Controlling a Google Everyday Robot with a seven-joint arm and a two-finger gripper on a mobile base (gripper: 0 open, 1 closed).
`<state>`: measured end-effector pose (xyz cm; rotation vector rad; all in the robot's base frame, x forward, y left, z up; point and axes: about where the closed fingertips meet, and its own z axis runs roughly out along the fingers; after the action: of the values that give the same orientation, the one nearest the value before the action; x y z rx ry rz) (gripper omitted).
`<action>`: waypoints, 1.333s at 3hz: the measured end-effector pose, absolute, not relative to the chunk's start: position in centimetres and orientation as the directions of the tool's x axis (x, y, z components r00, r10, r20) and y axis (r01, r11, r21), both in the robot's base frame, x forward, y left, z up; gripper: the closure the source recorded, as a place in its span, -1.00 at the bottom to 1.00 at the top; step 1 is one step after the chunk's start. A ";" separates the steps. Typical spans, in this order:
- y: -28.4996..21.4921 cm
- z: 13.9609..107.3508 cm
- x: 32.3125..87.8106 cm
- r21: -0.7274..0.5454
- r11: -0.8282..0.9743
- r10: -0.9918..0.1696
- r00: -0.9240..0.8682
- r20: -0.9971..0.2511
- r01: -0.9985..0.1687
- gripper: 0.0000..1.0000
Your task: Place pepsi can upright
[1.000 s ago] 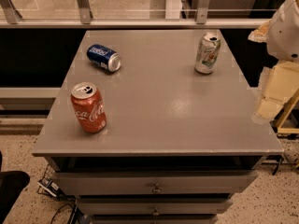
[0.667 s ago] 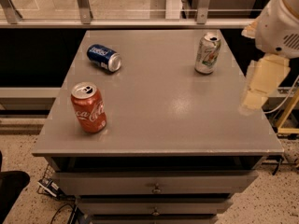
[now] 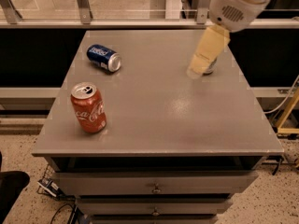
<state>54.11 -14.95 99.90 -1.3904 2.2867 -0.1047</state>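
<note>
Camera view puts your gripper (image 3: 204,56) at one o'clock over the table (image 3: 159,120), open or closed you cannot tell; the pepsi can (image 3: 103,58) lies sideways at ten o'clock. You're likely on the approach: next, cross toward nine o'clock and line up a grasp.

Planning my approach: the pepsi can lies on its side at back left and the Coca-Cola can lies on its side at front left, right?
No. The camera view shows the Coca-Cola can standing upright at front left; the pepsi can does lie on its side at back left. The gripper hovers over the back right.
</note>
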 end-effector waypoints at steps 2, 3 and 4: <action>-7.9 102.6 64.0 -0.253 0.582 -0.793 -0.472 -0.385 -0.773 -1.00; -3.3 103.9 67.4 -0.273 0.561 -0.804 -0.436 -0.403 -0.782 -1.00; -2.8 103.8 67.7 -0.278 0.560 -0.803 -0.429 -0.414 -0.780 -1.00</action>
<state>67.75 -2.76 103.82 -1.2703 2.2920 -0.0600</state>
